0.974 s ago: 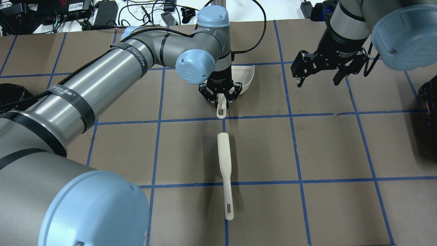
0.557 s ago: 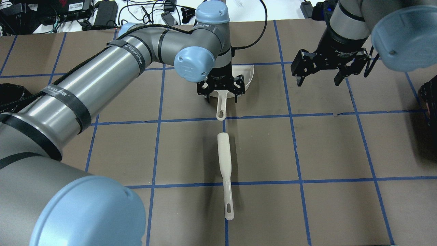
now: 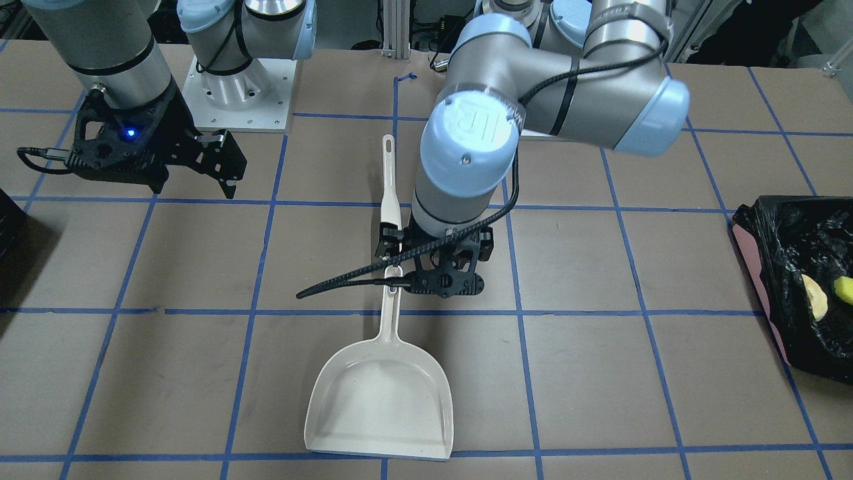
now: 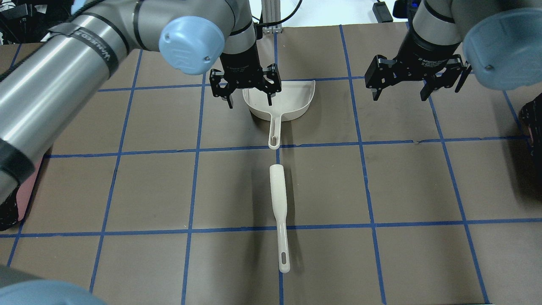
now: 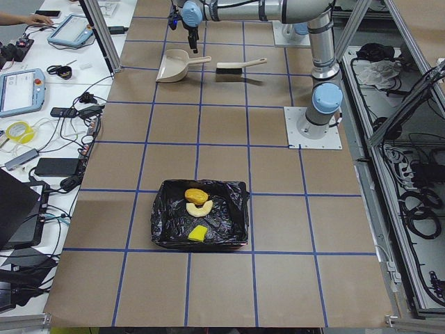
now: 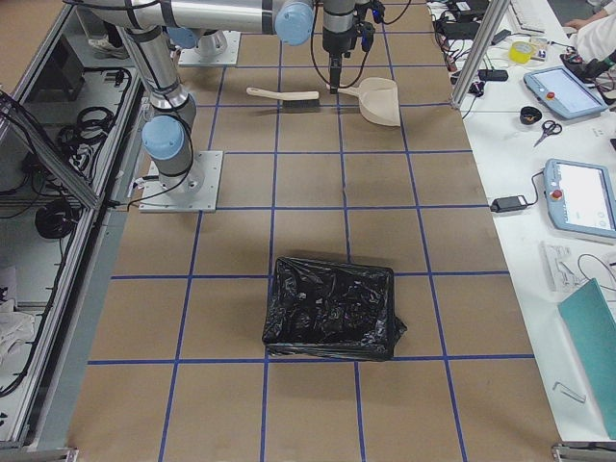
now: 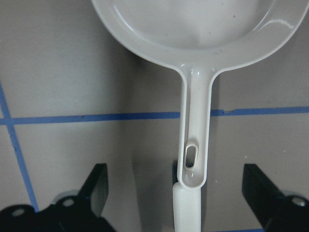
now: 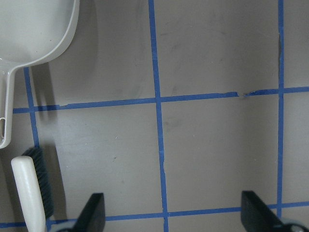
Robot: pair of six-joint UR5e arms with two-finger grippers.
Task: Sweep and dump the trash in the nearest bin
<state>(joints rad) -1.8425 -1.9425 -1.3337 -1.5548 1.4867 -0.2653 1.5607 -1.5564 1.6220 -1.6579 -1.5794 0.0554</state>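
The trash lies in the bin point(image 5: 163, 223), a pink-sided container point(image 3: 760, 287) lined with a shiny black bag: a golden-brown lump point(image 5: 195, 195), a pale pastry piece point(image 5: 200, 208) and a yellow sponge wedge point(image 5: 199, 233). The white dustpan point(image 4: 288, 99) lies empty on the table point(image 3: 380, 407). My left gripper point(image 4: 250, 95) is open and empty, raised over the pan's handle end point(image 7: 178, 193). My right gripper point(image 4: 400, 91) is open and empty, raised to the right of the pan point(image 8: 174, 212).
A white brush point(image 4: 278, 203) lies in line with the dustpan's handle, nearer the robot. A second black-lined bin point(image 6: 332, 308) stands at the table's right end. Cables and devices lie beyond the far table edge point(image 4: 127, 17).
My left gripper was shut on the dustpan's handle, then opened, let it go, rose and shifted left. The dustpan now lies flat. The right gripper has barely moved.
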